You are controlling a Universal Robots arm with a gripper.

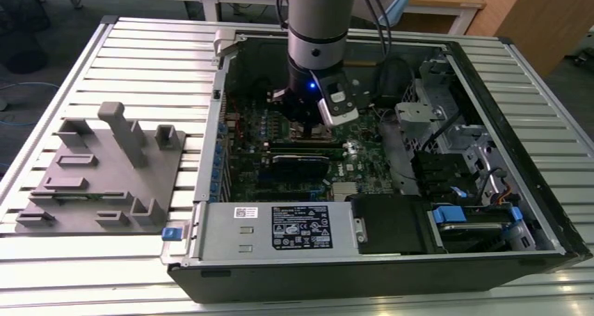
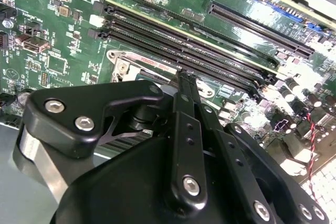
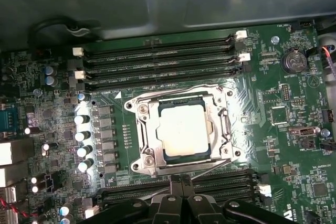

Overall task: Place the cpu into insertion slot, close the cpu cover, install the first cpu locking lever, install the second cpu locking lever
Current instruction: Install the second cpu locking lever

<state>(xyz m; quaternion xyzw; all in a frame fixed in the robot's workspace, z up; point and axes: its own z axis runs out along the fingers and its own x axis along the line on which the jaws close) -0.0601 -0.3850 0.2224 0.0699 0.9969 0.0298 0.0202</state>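
The cpu (image 3: pixel 184 129), a silvery square chip, lies flat in the insertion slot (image 3: pixel 137 109) on the green board. The cpu cover (image 3: pixel 149 132) is down around the chip as a metal frame. One thin wire lever (image 3: pixel 173 88) runs along one side of the socket, and another (image 3: pixel 212 166) along the opposite side. My gripper (image 3: pixel 181 179) is shut, its black fingertips pressed together at the socket's edge by that second lever. In the second wrist view the gripper (image 2: pixel 181 76) points at the socket's corner (image 2: pixel 123 65). In the exterior view the gripper (image 1: pixel 311 128) is low inside the open computer case.
Long black memory slots (image 3: pixel 157 61) flank the socket on one side and more slots (image 3: pixel 226 181) on the other. Upright capacitors (image 3: pixel 83 135) stand beside it. The case walls (image 1: pixel 211 121), a power supply (image 1: pixel 278 227) and drive bays (image 1: pixel 464 177) hem the arm in. A grey fixture (image 1: pixel 102 170) stands on the slatted table.
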